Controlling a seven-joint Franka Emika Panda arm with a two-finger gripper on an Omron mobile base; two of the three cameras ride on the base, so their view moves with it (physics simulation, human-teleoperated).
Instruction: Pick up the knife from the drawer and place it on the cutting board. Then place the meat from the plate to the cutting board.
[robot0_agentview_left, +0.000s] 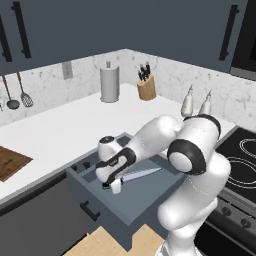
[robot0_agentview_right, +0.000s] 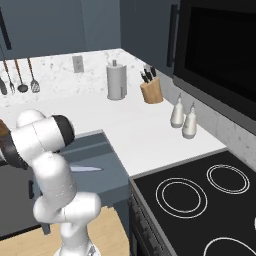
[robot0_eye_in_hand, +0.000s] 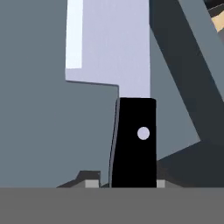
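The drawer (robot0_agentview_left: 131, 201) stands pulled out below the counter, its black bar handle facing the floor side. Inside it is the knife (robot0_agentview_left: 141, 174), its pale blade pointing right. My gripper (robot0_agentview_left: 113, 187) reaches down into the drawer and is still open around the knife's black handle. In the hand view the handle (robot0_eye_in_hand: 133, 140) runs up from between my fingertips (robot0_eye_in_hand: 92, 183), and the broad blade (robot0_eye_in_hand: 109, 43) lies beyond it over the grey drawer floor. From the right base view the blade tip (robot0_agentview_right: 86, 169) pokes out past my arm. The cutting board (robot0_agentview_left: 10, 162) lies at the counter's left edge. Plate and meat are out of view.
A paper towel roll (robot0_agentview_left: 109, 82), a wooden block with black-handled knives (robot0_agentview_left: 146, 86) and two pale bottles (robot0_agentview_left: 196, 104) stand at the back of the counter. The stove (robot0_agentview_right: 200, 195) is to the right. Utensils (robot0_agentview_left: 17, 92) hang on the wall.
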